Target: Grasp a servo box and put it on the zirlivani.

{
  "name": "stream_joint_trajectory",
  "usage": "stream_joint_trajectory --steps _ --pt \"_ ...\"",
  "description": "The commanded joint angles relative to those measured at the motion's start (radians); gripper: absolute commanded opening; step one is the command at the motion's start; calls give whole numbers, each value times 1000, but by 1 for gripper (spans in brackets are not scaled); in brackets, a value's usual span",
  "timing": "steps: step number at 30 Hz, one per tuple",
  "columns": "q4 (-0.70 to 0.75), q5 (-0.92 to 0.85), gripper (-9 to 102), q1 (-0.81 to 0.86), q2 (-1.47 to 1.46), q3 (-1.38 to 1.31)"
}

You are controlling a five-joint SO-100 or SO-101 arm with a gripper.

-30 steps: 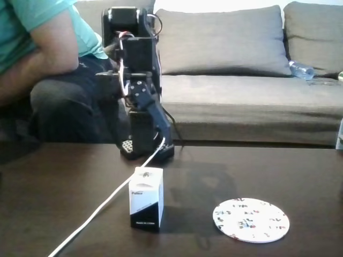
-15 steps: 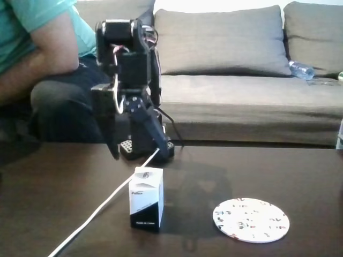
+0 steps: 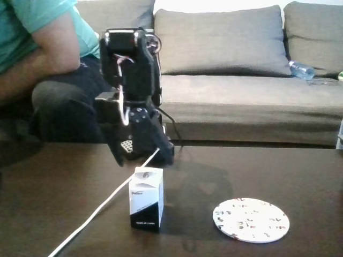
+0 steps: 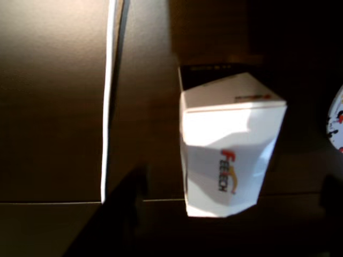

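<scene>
Servo box (image 3: 146, 198): stood upright on the dark wooden table (image 3: 278, 171), near the front edge and left of centre in the fixed view, white above and black below along a diagonal split; in the wrist view the carton (image 4: 231, 144) showed its white top and a face printed "FEETECH". Zirlivani (image 3: 251, 219): flat round white disc with small reddish and dark speckles, lay on the table to the right of the box and apart from it, near the front edge; a sliver of its rim (image 4: 337, 120) appeared at the right border of the wrist view. White cable (image 3: 102, 209): ran diagonally across the table from the arm's base toward the front left, passing just left of the box. Black robot arm (image 3: 131, 80): stood folded at the back edge behind the box; gripper (image 3: 119, 155) hung low in front of it, clear of the box, holding nothing, its jaws open. Seated person (image 3: 37, 64), grey sofa (image 3: 241, 80) with a plastic bottle (image 3: 301, 70): behind the table.
</scene>
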Motion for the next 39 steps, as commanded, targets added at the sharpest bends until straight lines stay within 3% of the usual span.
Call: stream_joint_trajectory --steps 1,39 --pt "6 6 39 -14 5 -5" --pt "-6 43 34 -55 -190 -114"
